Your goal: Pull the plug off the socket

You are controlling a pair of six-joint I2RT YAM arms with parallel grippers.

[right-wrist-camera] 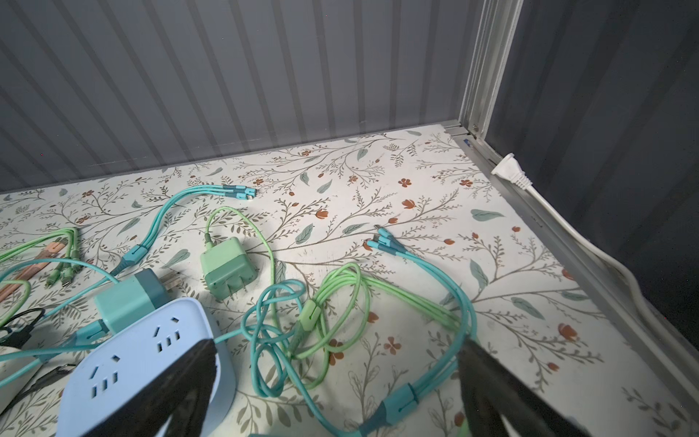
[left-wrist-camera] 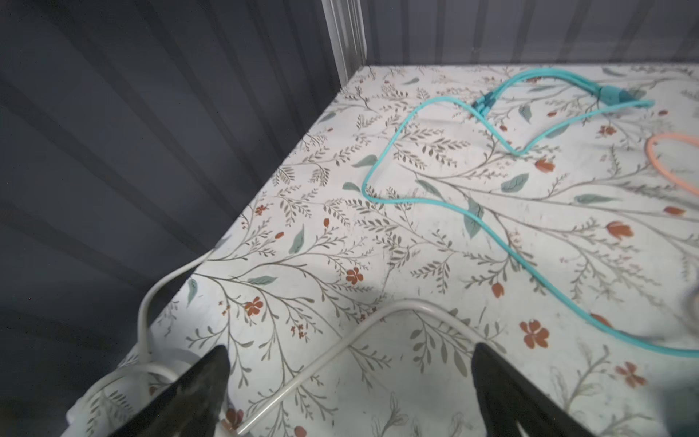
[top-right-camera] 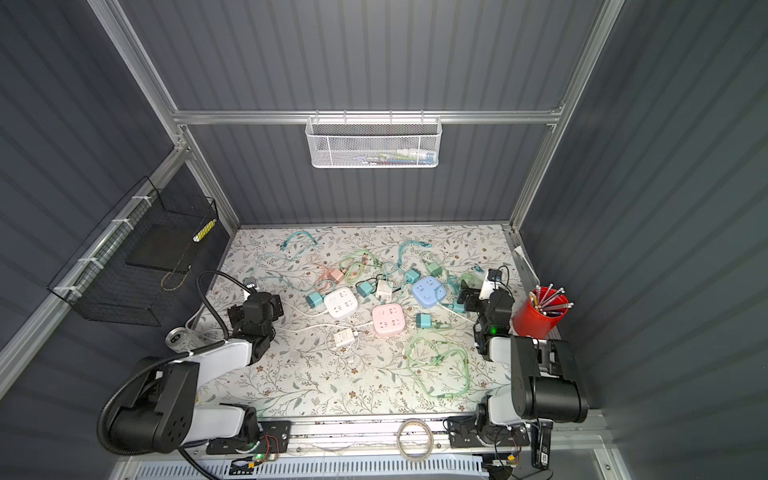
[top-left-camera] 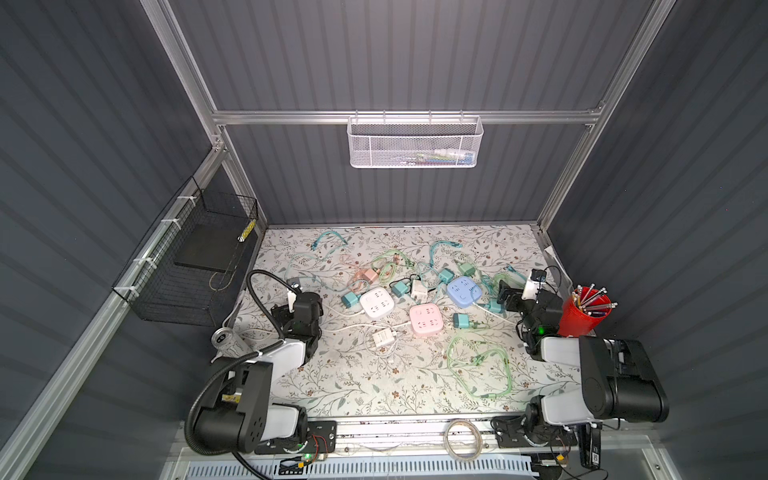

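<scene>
**Q:** Where is the plug lying?

**A:** A teal plug (top-left-camera: 351, 299) is sitting tight against the left side of the white socket (top-left-camera: 376, 302) in both top views, near the middle of the table (top-left-camera: 374, 386). Whether its pins are seated, I cannot tell.

**Q:** What is lying around it?

**A:** A pink socket (top-left-camera: 425, 318) is resting just right of the white one, and a blue socket (top-left-camera: 464, 291) is sitting farther right. In the right wrist view a loose plug (right-wrist-camera: 128, 299) is touching the blue socket with its pins showing. A green plug (right-wrist-camera: 227, 268) is lying just beyond it.

**Q:** And the pincers?

**A:** The left gripper (left-wrist-camera: 351, 374) is hanging over the table's left edge with its jaws spread wide and gripping nothing. A white cable (left-wrist-camera: 340, 340) is running across the table beneath it. The right gripper (right-wrist-camera: 338, 363) is likewise gaping and gripping nothing. One finger (right-wrist-camera: 189, 378) is overlapping the blue socket in the wrist view, and tangled cables (right-wrist-camera: 302, 314) are lying between the jaws.

**Q:** Farther out?

**A:** A red cup (top-left-camera: 584, 316) is standing at the right edge, and a can (top-left-camera: 224, 337) is lying at the left edge.
</scene>
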